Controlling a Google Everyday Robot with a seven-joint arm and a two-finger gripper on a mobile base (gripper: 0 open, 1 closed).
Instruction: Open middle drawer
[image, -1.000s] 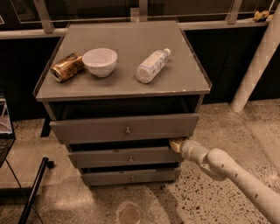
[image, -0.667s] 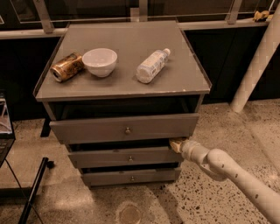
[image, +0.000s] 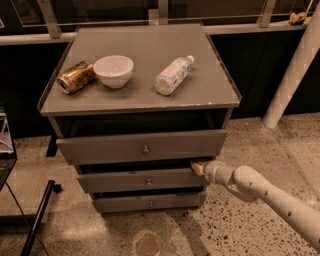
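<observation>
A grey cabinet has three drawers. The middle drawer (image: 142, 181) is a grey flat front with a small round metal knob (image: 148, 182); it stands out a little from the cabinet, with a dark gap above it. The top drawer (image: 140, 146) is pulled out further. My gripper (image: 196, 166) is at the right top corner of the middle drawer's front, just under the top drawer. The white arm (image: 270, 197) reaches in from the lower right.
On the cabinet top (image: 145, 97) lie a gold can (image: 76, 77), a white bowl (image: 113, 70) and a white bottle (image: 173, 75) on its side. The bottom drawer (image: 150, 202) is nearly closed. A white pillar (image: 292, 70) stands at right; a dark leg (image: 37, 215) at left.
</observation>
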